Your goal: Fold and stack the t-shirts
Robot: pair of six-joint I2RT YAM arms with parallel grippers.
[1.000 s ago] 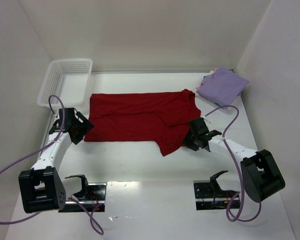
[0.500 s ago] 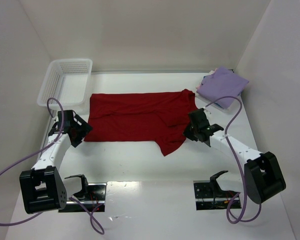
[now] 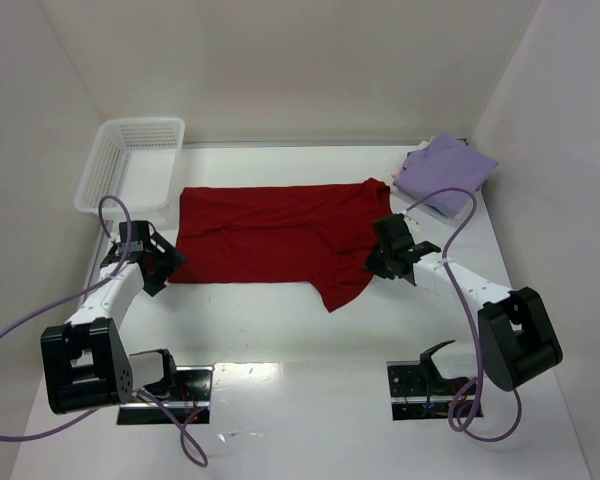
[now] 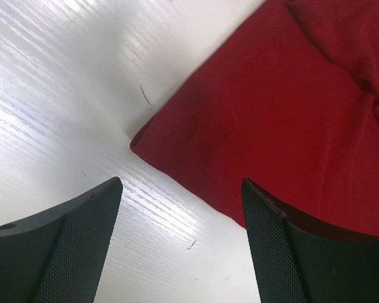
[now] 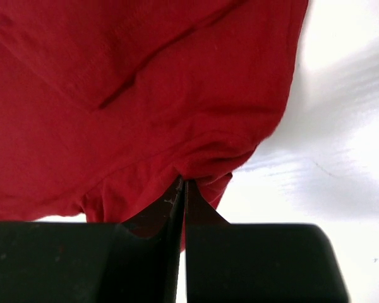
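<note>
Top external: high behind both arm bases, looking down on the white tabletop (image 3: 280,330). Left wrist: close behind the left tool (image 4: 180,186), facing a corner of the plain dark red cloth t-shirt (image 4: 290,126). Right wrist: close behind the right tool (image 5: 183,188), facing that shirt's edge. All share the shirt.

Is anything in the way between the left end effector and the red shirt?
Nothing visible is. The left end effector is open, and only bare table lies between it and the near corner of the red shirt.

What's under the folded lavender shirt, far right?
Edges of other cloth peek out from under the lavender shirt, pinkish at its far side. How many pieces lie there is covered.
</note>
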